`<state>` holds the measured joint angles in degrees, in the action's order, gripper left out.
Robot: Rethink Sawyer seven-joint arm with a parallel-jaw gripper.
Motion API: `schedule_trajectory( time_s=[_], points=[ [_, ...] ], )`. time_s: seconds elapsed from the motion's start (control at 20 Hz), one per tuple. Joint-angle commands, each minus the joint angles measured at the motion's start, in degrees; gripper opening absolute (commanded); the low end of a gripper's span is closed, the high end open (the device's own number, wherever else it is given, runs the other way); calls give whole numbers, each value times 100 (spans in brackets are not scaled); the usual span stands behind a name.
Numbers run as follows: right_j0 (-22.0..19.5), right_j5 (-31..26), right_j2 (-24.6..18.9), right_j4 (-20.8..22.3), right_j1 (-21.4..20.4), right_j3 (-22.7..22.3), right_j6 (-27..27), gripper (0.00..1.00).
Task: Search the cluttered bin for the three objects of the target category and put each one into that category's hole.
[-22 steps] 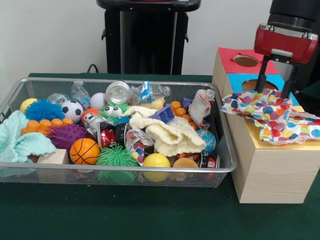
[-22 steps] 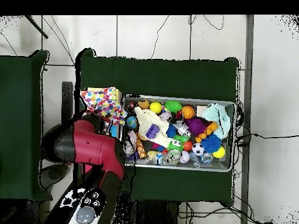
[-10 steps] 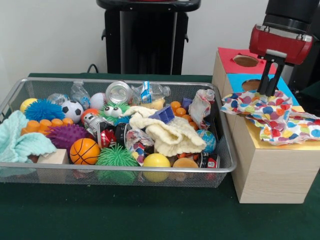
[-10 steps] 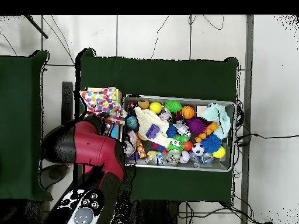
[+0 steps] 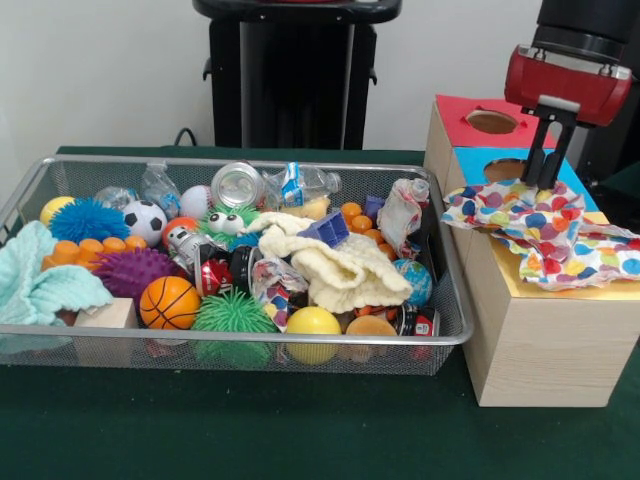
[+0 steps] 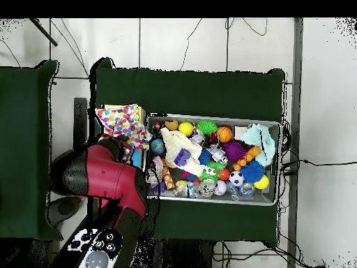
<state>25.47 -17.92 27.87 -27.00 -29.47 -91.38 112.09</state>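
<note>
You see the tool [image 5: 549, 178], its fingers together and empty, just above the polka-dot cloth [image 5: 540, 230] draped over the wooden box's [image 5: 535, 340] top, beside the blue hole [image 5: 505, 169].

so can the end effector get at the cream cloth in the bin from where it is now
Probably yes. The cream cloth lies on top of the clutter with a purple block on it, and the end effector hangs over the polka-dot cloth on the box, so it must first travel across to the bin.
</note>
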Motion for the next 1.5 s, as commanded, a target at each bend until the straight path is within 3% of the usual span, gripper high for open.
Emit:
schedule_trajectory(
  time_s=[0.05, 0.65, 1.5],
  points=[
    [-96, -687, -319, -273, 84, 135, 1482, 0],
    [-262, -448, -691, -346, 391, 279, 1338, 0],
    [-1, -624, -462, -590, 557, 530, 1583, 0]
  ],
)
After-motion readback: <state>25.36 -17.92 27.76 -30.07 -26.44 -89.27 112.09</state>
